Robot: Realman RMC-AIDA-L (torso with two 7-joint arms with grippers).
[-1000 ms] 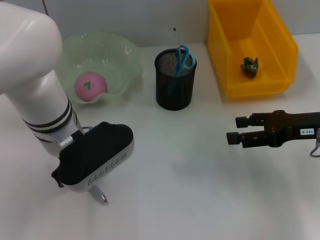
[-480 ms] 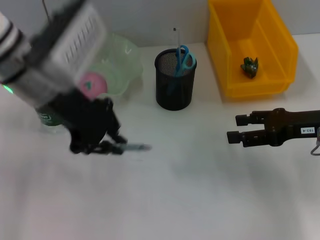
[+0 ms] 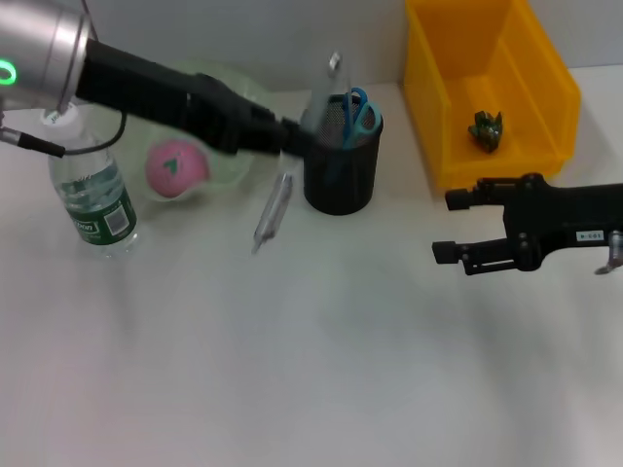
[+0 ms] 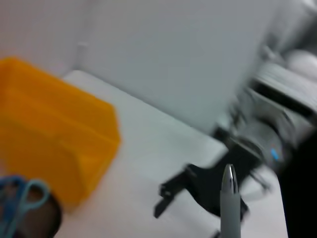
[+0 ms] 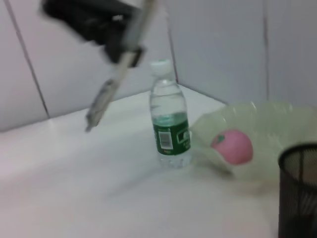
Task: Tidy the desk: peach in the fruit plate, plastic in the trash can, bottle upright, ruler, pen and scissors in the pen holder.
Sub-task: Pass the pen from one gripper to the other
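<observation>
Left gripper carries the pen beside the pen holder.
Head view: left gripper [image 3: 282, 136] clamps a blurred silver pen [image 3: 274, 206] beside the pen holder [image 3: 340, 161]; right gripper [image 3: 456, 226] spread, empty. Left wrist: pen tip. Right wrist: bottle [image 5: 170, 128] upright, peach [image 5: 232, 147] in fruit plate [image 5: 277, 119].

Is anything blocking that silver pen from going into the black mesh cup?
Nothing visible blocks it. The left end effector holds the pen in the air just beside the pen holder, whose mouth is open. Only the scissors and a thin rod already stand inside, toward one side. The right end effector hovers well away.
</observation>
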